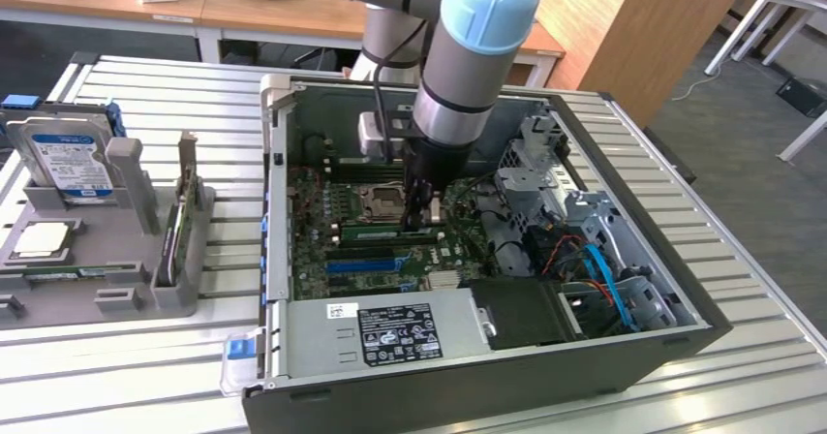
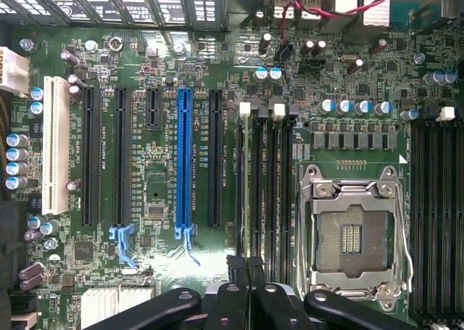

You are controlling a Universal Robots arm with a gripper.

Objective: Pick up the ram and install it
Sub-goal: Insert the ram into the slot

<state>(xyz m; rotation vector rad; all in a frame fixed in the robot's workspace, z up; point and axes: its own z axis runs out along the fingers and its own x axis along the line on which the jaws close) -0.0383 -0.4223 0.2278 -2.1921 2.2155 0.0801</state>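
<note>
The ram (image 1: 372,232) is a thin green stick with a pale label. It stands on edge in a memory slot beside the CPU socket (image 1: 385,200), inside the open computer case (image 1: 491,395). My gripper (image 1: 420,223) reaches straight down into the case, and its dark fingers are shut on the ram's upper edge toward one end. In the wrist view the ram (image 2: 247,192) shows edge-on in the slot nearest the blue slot (image 2: 184,156). It runs in between the gripper's (image 2: 246,266) closed fingertips. The CPU socket (image 2: 351,232) lies open beside the slots.
A grey holder (image 1: 136,294) at the exterior view's left carries a hard drive (image 1: 72,163), a green card with a metal bracket (image 1: 181,211) and a chip (image 1: 39,240). In the case, the power supply (image 1: 387,327) sits in front and a drive cage with blue cables (image 1: 595,264) at the right.
</note>
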